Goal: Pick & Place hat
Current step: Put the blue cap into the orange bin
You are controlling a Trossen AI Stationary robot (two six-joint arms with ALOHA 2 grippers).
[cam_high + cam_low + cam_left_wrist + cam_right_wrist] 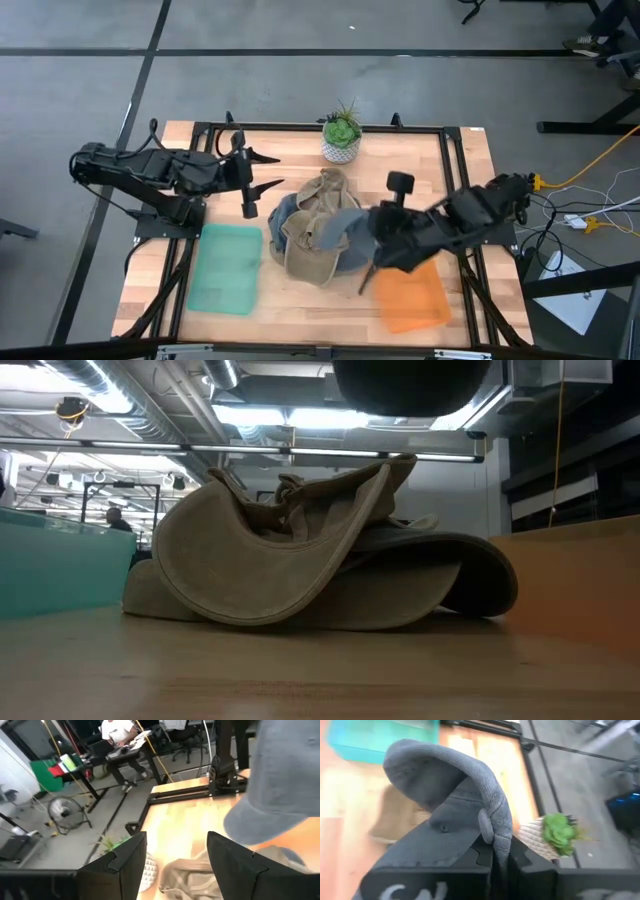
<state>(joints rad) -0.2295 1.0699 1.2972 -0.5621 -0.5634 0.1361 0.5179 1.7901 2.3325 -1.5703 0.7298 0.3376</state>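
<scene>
Right tool (495, 851) clamps grey hat (455, 795), partly hiding tan hat (312, 245); left tool (262, 172) wide, empty

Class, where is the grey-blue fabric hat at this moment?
In the high view the grey-blue fabric hat is at the table's middle, over the khaki hat pile, pinched by the right gripper, with the orange tray nearby.

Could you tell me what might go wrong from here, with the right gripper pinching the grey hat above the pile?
1. The right gripper is shut on only a fold of the grey hat, so it might slip out.
2. The grey hat overlaps the tan hat in the pile, so lifting could drag it along.
3. The potted plant stands close behind the pile; a wide swing might tip it.
</scene>
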